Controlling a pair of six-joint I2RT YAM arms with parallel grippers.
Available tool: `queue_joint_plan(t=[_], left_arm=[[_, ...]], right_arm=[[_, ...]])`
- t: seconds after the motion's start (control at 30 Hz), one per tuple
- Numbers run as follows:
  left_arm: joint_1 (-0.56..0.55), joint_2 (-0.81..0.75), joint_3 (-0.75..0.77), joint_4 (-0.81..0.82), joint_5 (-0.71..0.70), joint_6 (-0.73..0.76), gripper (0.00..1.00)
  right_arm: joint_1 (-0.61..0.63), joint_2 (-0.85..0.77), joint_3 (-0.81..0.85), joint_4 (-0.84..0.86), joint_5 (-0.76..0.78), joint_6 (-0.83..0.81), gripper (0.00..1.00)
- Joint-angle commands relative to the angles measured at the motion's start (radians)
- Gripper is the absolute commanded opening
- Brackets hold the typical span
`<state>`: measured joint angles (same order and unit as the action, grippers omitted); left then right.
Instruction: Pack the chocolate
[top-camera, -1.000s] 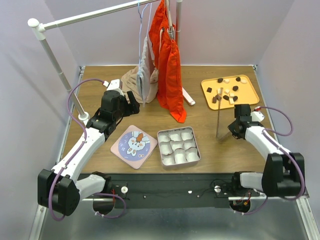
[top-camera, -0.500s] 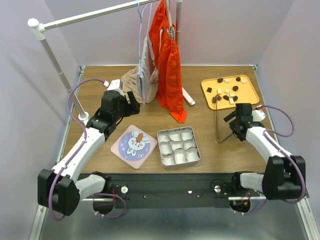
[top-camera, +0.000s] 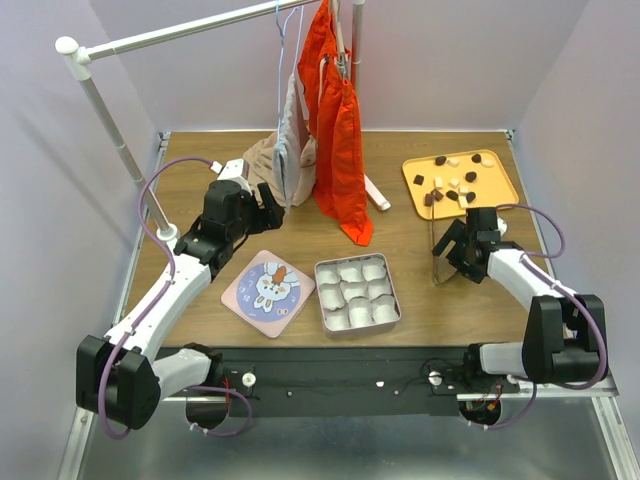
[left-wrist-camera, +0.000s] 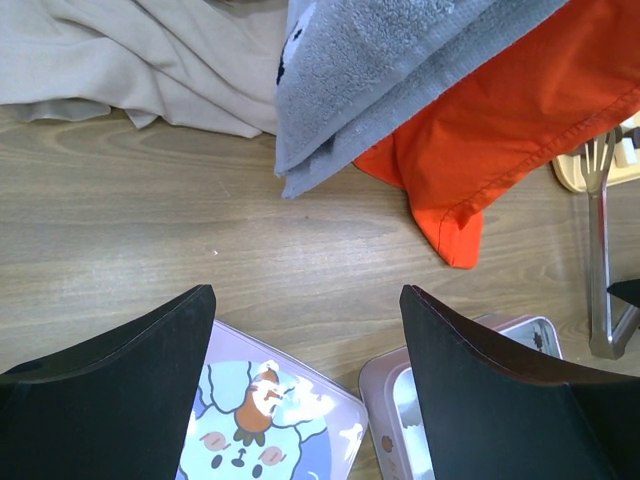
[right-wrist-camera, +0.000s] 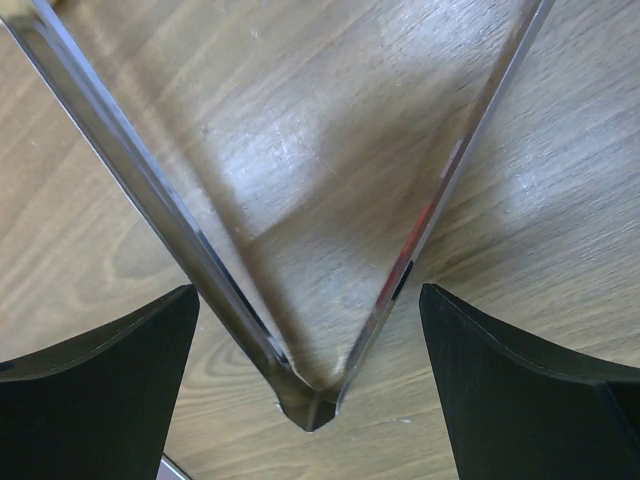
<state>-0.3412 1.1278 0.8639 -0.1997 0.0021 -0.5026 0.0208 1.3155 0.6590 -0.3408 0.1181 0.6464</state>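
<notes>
Nearest to the arm bases is the open tin (top-camera: 358, 327). Its white paper cups (top-camera: 355, 292) look all empty, so I judge that no piece is packed yet. The pink lid (top-camera: 267, 286) with a rabbit picture lies just left of the tin, probably to keep the opening free. Behind and left of the tin hangs the left gripper (left-wrist-camera: 305, 298), jaws wide and nothing between them; it seems only to wait.

Right of the tin, the right gripper (right-wrist-camera: 307, 295) is low over the metal tongs (right-wrist-camera: 303, 403). Its jaws are spread wide on both sides of the hinge end and do not squeeze the tongs, whose arms are sprung apart in a V over the wood (whether one finger touches an arm I cannot tell). The tongs are probably meant for picking up such small pieces. The chocolate (top-camera: 470, 177), dark and cream pieces, is scattered on the orange tray (top-camera: 497, 190), behind and right of the tin, well apart from it.

The table (top-camera: 400, 235) is brown wood grain. Behind the tin, an orange garment (top-camera: 340, 140) and a grey towel (left-wrist-camera: 400, 60) hang from a white rail (top-camera: 170, 38), and a beige cloth (left-wrist-camera: 130, 60) lies beneath. Pale lilac walls close the room.
</notes>
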Motion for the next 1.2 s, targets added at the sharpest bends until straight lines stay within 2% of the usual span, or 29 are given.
queue_joint_plan(t=[0.0, 0.27, 0.83, 1.1, 1.17], left_arm=[[0.002, 0.003, 0.012, 0.022, 0.032, -0.008, 0.84], [0.002, 0.01, 0.018, 0.025, 0.038, -0.017, 0.84], [0.002, 0.043, 0.007, 0.045, 0.061, -0.017, 0.84], [0.002, 0.038, 0.007, 0.045, 0.059, -0.014, 0.84], [0.002, 0.035, 0.006, 0.042, 0.059, -0.014, 0.84]], right_arm=[[0.005, 0.022, 0.03, -0.038, -0.029, -0.096, 1.0], [0.025, 0.094, 0.077, -0.033, -0.011, -0.165, 1.0], [0.073, 0.217, 0.136, 0.009, 0.143, -0.159, 1.0], [0.074, 0.264, 0.131, 0.079, 0.149, -0.137, 1.0], [0.076, 0.252, 0.125, 0.091, 0.141, -0.142, 0.88]])
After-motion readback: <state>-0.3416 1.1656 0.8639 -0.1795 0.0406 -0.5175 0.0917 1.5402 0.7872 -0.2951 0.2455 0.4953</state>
